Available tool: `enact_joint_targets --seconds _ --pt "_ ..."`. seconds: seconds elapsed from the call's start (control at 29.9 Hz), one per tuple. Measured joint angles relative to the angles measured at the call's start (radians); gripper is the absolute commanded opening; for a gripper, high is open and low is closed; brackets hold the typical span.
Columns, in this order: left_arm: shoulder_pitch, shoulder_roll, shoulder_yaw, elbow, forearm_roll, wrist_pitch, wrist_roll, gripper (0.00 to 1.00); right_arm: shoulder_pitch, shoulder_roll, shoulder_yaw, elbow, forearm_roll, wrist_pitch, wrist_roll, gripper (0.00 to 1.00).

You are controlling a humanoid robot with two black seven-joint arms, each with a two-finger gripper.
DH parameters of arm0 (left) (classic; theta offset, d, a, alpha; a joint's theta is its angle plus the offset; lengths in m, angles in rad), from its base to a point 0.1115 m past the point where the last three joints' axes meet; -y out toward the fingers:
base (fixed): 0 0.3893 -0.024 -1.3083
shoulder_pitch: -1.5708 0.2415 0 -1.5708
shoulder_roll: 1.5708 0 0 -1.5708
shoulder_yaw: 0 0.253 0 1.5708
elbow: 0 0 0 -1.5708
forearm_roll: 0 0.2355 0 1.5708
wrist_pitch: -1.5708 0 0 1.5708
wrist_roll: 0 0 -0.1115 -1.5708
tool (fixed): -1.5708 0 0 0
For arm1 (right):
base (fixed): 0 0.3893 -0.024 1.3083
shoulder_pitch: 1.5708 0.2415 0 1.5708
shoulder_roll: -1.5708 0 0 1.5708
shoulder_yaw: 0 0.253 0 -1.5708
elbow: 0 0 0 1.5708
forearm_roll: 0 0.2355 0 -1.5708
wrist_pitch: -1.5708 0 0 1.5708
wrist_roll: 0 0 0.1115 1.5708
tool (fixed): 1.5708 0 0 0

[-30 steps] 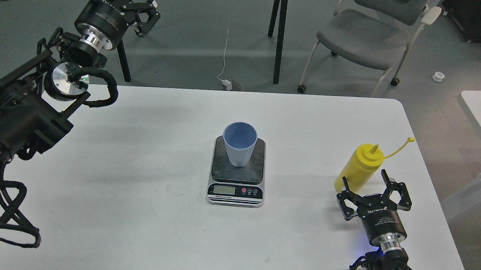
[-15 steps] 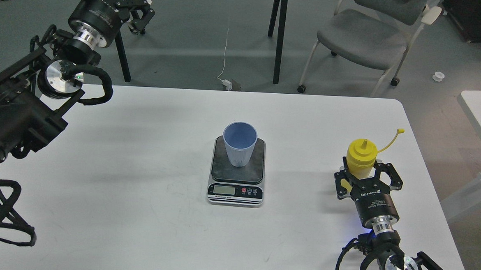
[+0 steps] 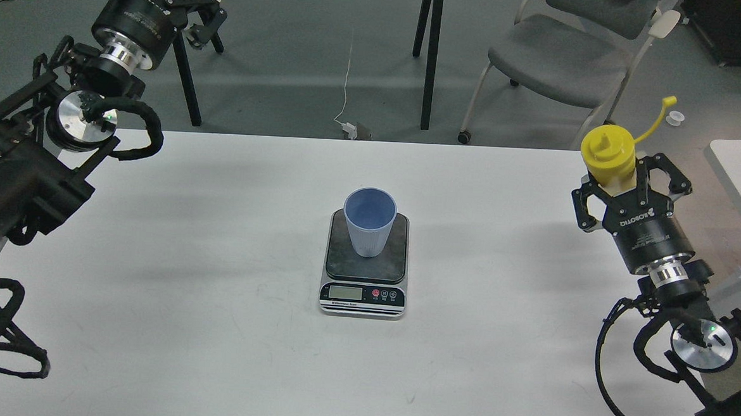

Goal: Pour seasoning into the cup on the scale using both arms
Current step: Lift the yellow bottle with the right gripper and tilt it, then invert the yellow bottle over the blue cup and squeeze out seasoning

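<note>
Step in hand: the right gripper (image 3: 625,183) is carrying the bottle (image 3: 609,156) towards the cup (image 3: 370,222).
Right fingers (image 3: 590,197): closing around the bottle's body, nozzle pointing up.
Left gripper (image 3: 184,17): hanging beyond the worktop's far left edge, holding nothing; how wide its fingers are parting, I cannot tell.
Cup: standing on the scale (image 3: 365,265), well to the left of the right fingers.
Doing it well: keeping the bottle upright until its nozzle is hanging above the cup, then tilting slowly.
Count: one bottle, one cup, one scale, two arms.
Worktop (image 3: 182,299): carrying the scale.
</note>
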Motion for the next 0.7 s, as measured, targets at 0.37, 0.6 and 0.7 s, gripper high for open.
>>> enact_joint_targets --seconds 0.37,0.6,0.7 --pt "0.091 0.017 -0.089 0.001 0.000 -0.041 0.003 1.00 0.429 0.012 -0.372 -0.085 -0.516 -0.329 0.005 0.44" --pt "0.098 0.023 -0.094 0.001 0.000 -0.041 0.003 1.00 0.587 0.110 -0.669 -0.161 -0.803 -0.528 0.041 0.44" --pt "0.099 0.018 -0.093 0.001 0.000 -0.041 0.003 1.00 0.618 0.178 -0.767 -0.243 -0.961 -0.593 0.093 0.44"
